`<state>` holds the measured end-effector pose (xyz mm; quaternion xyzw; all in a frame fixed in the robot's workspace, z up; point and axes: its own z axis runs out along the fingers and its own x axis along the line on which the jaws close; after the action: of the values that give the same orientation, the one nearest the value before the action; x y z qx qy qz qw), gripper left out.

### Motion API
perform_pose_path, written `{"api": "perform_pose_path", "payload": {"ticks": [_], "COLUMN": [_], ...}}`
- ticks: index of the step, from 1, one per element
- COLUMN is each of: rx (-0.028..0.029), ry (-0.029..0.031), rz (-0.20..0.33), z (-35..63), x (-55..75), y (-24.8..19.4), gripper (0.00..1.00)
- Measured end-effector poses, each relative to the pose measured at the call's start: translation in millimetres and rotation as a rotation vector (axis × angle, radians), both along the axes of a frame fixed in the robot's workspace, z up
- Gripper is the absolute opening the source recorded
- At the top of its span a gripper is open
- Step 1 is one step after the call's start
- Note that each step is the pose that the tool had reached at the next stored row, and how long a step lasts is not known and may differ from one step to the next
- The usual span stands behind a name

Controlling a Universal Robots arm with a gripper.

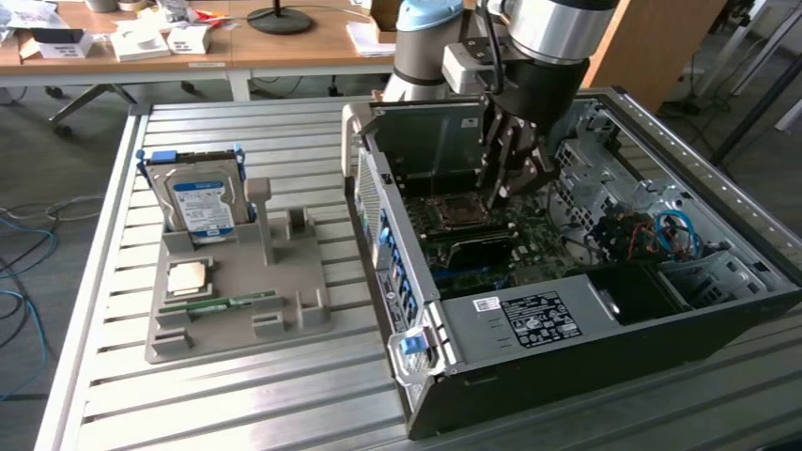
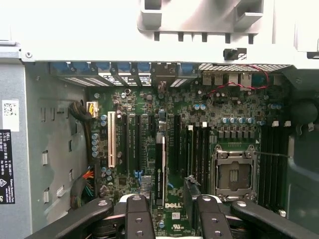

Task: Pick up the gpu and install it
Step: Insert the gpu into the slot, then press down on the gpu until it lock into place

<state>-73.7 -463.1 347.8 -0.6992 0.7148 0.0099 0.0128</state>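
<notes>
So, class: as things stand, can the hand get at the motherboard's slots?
Probably yes. The case lies open on its side, the hand hangs inside it over the slots, and nothing stands between them.

arm (image 1: 539,56) reaching into open pc case (image 1: 527,376), jaws empty above motherboard (image 1: 483,240).

The gpu (image 2: 160,169), a thin dark card, stands edge-on in a motherboard slot.
</notes>
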Motion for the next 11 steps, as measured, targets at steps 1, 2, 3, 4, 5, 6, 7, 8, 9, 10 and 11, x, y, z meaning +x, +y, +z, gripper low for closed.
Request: {"api": "perform_pose_path", "payload": {"ticks": [1, 2, 3, 4, 5, 6, 7, 8, 9, 10, 11], "rx": [0.0000, -0.0002, -0.0001, -0.0002, -0.0001, -0.0002, -0.0001, -0.0002, -0.0002, -0.0002, -0.0002], "ry": [0.0000, 0.0001, 0.0001, 0.0001, 0.0001, 0.0001, 0.0000, 0.0000, 0.0001, 0.0001, 0.0001], "rz": [0.000, 0.000, 0.000, 0.000, 0.000, 0.000, 0.000, 0.000, 0.000, 0.000, 0.000], "z": [0.0, 0.1, 0.1, 0.1, 0.1, 0.1, 0.1, 0.1, 0.1, 0.1, 0.1], "x": [0.0, 0.0, 0.0, 0.0, 0.0, 0.0, 0.0, 0.0, 0.0, 0.0, 0.0], "y": [0.0, 0.0, 0.0, 0.0, 0.0, 0.0, 0.0, 0.0, 0.0, 0.0, 0.0], "gripper": [0.40, 0.40, 0.40, 0.40, 0.40, 0.40, 0.40, 0.40, 0.40, 0.40, 0.40]}}
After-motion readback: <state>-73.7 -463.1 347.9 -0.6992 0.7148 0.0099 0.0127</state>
